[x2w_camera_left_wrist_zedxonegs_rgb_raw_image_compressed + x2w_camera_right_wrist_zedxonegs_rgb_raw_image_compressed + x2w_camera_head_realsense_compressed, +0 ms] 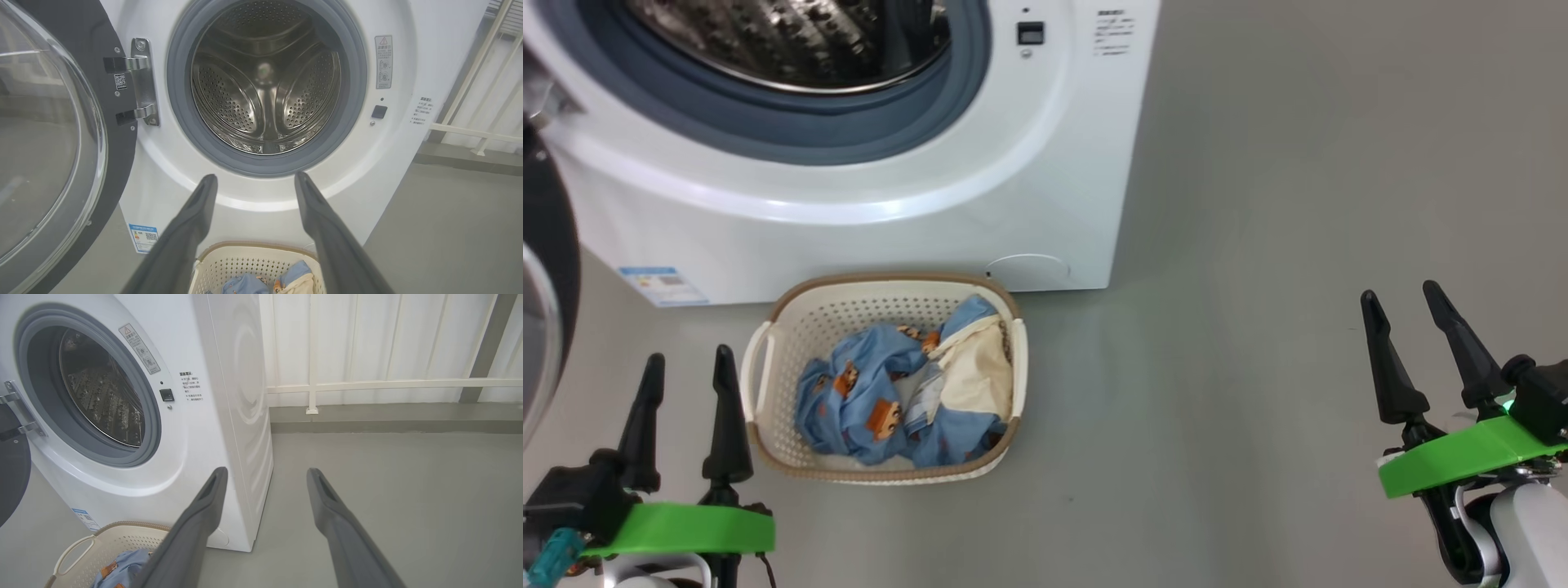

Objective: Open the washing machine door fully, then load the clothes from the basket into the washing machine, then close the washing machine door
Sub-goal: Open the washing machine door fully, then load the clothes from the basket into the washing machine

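grey smooth floor (pixel 1258 245), white panelled wall with a rail (pixel 388 381) behind. washing machine (pixel 866 220) sits at the top left of the head view. washing machine door (pixel 49 143) is swung out on its hinge to the robot's left, so the opening step looks done. the steel drum (pixel 265 81) is exposed and looks empty.

basket (pixel 792 322) is on the floor right at the machine's foot, touching it or just short, cannot tell. clothes (pixel 866 400) all lie inside it, a blue printed heap with a cream piece (pixel 976 376) on the right side. loading not started.

left gripper (pixel 689 353) hangs just beside the basket's left handle, fingers spread wide, nothing between them. right gripper (pixel 1399 289) is well apart over bare floor, also spread wide and empty.

handling, my read:
- the clothes are light, soft and limp. they will drape and trail off the fingers, not hold shape.
- the pieces look tangled, so one pinch may drag up several.
- best hold is probably the raised blue fold near the heap's middle. pinch deep into the bunch, not a thin edge that could slip off the smooth fingers.
- the basket is light plastic and could slide or lift if fabric snags on its holes.
- the door is stiff with a glossy rim. for closing, push on the rim, not the glass.
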Controlling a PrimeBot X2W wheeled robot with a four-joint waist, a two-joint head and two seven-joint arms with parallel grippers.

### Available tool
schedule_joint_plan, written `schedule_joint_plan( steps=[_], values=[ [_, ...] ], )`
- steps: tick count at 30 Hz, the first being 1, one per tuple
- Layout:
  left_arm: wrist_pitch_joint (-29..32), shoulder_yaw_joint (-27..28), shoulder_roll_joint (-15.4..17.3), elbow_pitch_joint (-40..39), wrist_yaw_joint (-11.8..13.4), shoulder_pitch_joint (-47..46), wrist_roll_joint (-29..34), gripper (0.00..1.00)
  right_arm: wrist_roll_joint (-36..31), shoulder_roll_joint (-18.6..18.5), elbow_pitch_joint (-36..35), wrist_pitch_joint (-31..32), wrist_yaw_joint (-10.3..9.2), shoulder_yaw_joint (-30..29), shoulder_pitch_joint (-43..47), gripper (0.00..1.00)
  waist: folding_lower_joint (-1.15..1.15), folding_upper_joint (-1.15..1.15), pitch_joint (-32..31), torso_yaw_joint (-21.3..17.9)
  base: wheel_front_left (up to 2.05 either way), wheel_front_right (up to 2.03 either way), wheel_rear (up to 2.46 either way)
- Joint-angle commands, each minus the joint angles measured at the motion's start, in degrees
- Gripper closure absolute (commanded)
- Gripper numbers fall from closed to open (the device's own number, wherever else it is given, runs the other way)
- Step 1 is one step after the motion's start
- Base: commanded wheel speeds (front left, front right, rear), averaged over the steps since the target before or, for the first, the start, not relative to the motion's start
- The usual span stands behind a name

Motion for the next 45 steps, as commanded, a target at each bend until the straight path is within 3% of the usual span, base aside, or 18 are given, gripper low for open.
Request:
schedule_joint_plan(
  steps=[1, 13, 30, 45],
  values=[
    [-0.3, 1.5, 1.5, -1.2, 0.0, 0.5, 0.1, 0.0, -0.4, -0.6, -1.1, -0.7, 0.26, 0.6, 1.3, 0.0, 0.0, 0.0, -1.1, -1.7, 0.0, 0.0, 0.0],
    [-0.3, 0.2, 0.8, -1.4, 0.0, 3.1, 0.2, 0.0, -0.5, 0.0, -1.3, -0.7, 0.26, -0.4, 3.1, 0.0, 0.0, 0.0, -2.7, -3.4, 0.0, 0.0, 0.0],
    [-0.3, -1.1, 1.3, -0.7, 0.0, 3.7, -2.7, 0.0, -0.6, 0.1, -1.7, -0.7, 0.26, -0.8, 3.7, 0.0, 0.0, 0.0, -3.1, -2.7, 0.0, -0.02, 0.01],
    [-0.3, -2.5, 2.1, -1.3, 0.0, 3.3, -2.9, 0.0, -0.6, 0.4, -1.7, -0.7, 0.26, -0.5, 3.2, 0.0, 0.0, 0.0, -2.3, -2.2, 0.71, -1.3, 0.59]
  ],
)
